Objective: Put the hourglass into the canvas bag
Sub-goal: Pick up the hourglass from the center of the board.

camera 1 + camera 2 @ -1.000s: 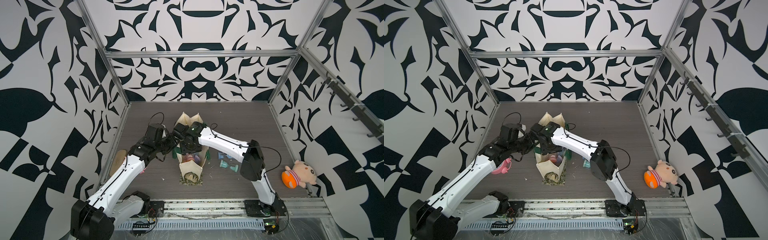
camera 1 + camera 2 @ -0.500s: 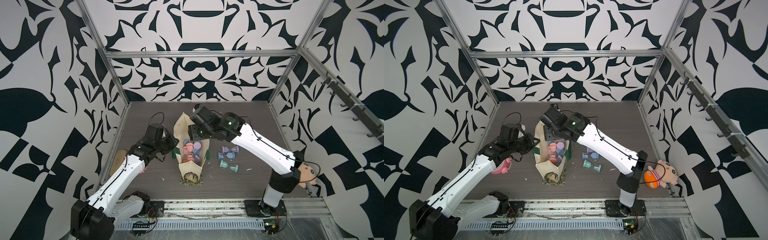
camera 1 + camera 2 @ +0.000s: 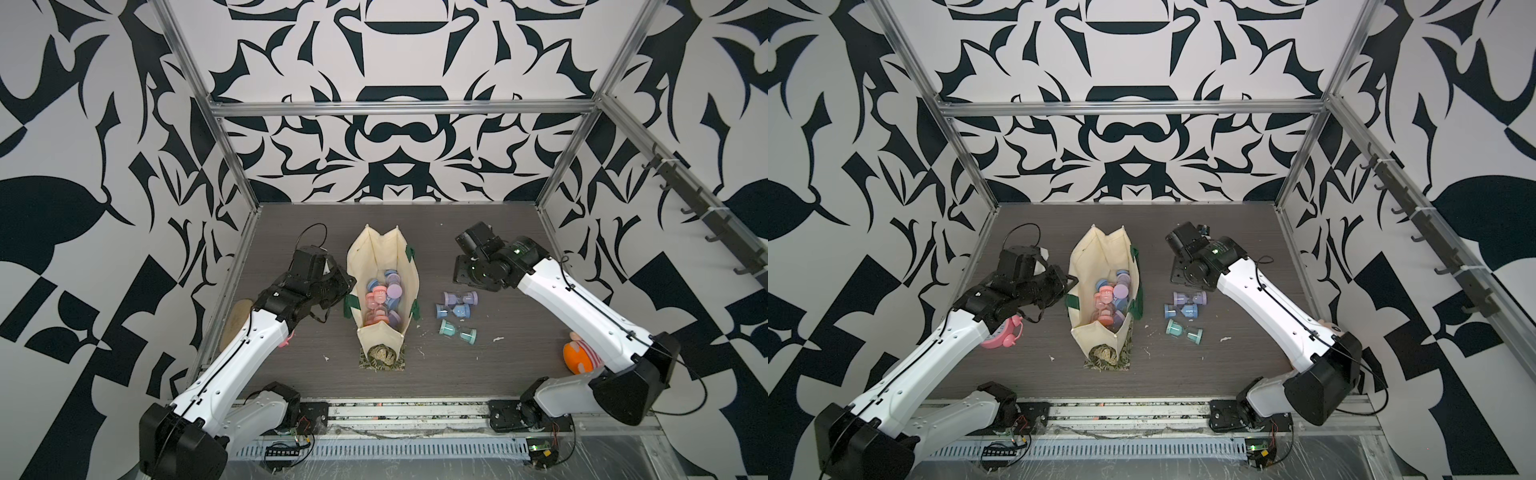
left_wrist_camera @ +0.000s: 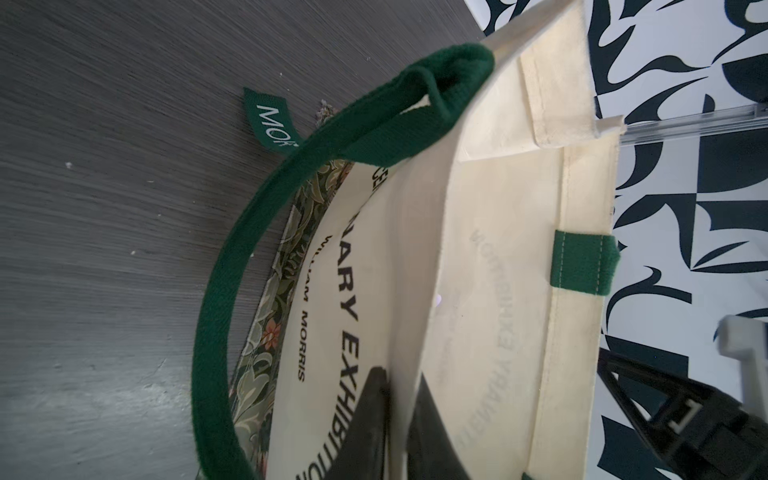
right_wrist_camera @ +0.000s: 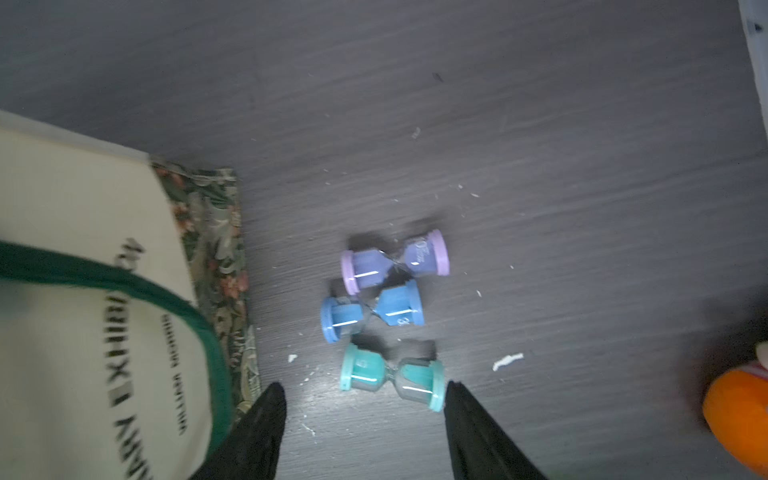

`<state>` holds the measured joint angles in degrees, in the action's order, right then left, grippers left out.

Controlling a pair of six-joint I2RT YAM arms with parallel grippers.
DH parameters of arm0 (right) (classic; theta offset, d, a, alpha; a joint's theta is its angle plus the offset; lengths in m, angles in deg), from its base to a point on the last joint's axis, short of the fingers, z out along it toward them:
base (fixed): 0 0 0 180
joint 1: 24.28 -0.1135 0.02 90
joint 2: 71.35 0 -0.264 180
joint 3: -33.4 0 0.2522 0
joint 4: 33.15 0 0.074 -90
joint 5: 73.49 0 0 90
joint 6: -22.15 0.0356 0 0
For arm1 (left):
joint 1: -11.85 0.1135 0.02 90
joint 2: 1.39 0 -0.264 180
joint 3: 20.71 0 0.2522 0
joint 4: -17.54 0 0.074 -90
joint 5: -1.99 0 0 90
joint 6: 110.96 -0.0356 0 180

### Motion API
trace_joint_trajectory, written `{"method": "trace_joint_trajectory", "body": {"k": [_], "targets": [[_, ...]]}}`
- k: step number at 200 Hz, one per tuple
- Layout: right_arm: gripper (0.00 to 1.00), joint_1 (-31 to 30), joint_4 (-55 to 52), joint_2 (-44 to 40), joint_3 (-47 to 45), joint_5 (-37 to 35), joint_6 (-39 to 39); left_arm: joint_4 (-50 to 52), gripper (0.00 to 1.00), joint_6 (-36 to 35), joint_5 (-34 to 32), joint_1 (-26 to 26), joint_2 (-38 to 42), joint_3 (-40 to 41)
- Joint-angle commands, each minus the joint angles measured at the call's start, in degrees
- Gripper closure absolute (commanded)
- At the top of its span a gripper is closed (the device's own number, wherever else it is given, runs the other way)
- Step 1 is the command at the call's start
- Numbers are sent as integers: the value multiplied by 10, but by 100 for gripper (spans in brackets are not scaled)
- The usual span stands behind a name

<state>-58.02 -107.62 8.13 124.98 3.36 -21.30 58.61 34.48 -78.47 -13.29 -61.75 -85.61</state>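
The cream canvas bag (image 3: 365, 257) (image 3: 1092, 257) with dark green handles stands open mid-table, several pastel hourglasses inside it. My left gripper (image 3: 347, 290) (image 4: 401, 374) is shut on the bag's left rim, canvas pinched between its fingers. Three hourglasses lie on the table right of the bag: purple (image 3: 460, 298) (image 5: 395, 262), blue (image 3: 453, 310) (image 5: 372, 311) and teal (image 3: 457, 330) (image 5: 390, 377). My right gripper (image 3: 463, 270) (image 5: 363, 384) hangs open above them, holding nothing, with the teal one just beyond its fingertips.
A pink alarm clock (image 3: 1003, 332) lies under my left arm. An orange plush toy (image 3: 579, 357) (image 5: 739, 415) sits at the right edge by my right arm. A brown flat object (image 3: 237, 320) rests at the left wall. White scraps dot the table.
My right arm has pulled out of the bag's mouth and swung right, over the loose hourglasses. My left gripper has stayed on the bag's rim.
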Motion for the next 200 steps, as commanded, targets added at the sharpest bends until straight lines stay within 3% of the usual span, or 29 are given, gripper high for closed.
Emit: {"method": "trace_joint_trajectory", "body": {"k": [1, 14, 62, 127, 200], "targets": [[35, 7, 19, -11, -36, 15, 23, 16, 87, -10, -4, 0, 9, -11], [35, 12, 28, -10, -60, 15, 17, 18, 87, -11, -5, 1, 9, -12], [33, 22, 108, 3, -146, 121, -60, 19, 88, -10, -4, 1, 12, -9], [32, 19, 126, 23, -215, 124, -90, 5, 89, 2, 3, 1, 5, 0], [32, -31, 132, 40, -250, 106, -95, 7, 89, 5, 4, 0, 1, -1]]}}
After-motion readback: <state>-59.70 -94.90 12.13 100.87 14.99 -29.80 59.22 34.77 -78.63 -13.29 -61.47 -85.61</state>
